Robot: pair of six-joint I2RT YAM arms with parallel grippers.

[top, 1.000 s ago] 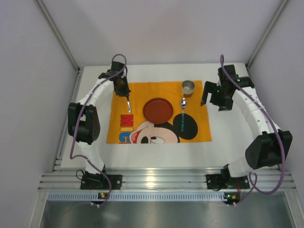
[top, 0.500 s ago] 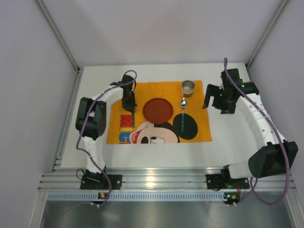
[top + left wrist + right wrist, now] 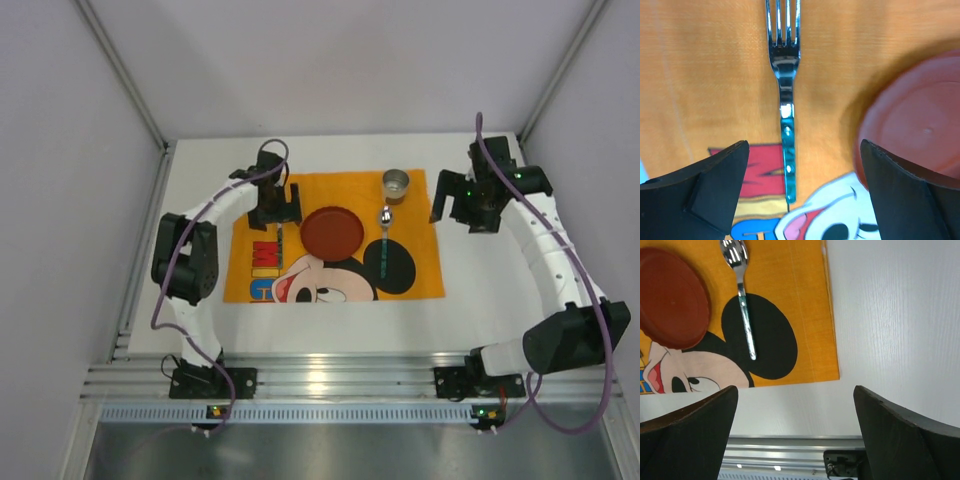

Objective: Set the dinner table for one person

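Observation:
A fork with a teal handle lies flat on the orange Mickey Mouse cloth, just left of the red plate. My left gripper hovers over the fork, open, with neither finger touching it. From above, the left gripper covers the fork's tines. Right of the plate lies a spoon, with a metal cup beyond it. My right gripper is open and empty above the white dinner table, right of the cloth.
The cloth's right edge ends on bare white tabletop. An aluminium rail with both arm bases runs along the near edge. Grey walls close in the far side and both flanks.
The left gripper carried the fork towards the plate, opened and let it go; it now lies on the cloth. The right gripper drifted slightly right and back, still open.

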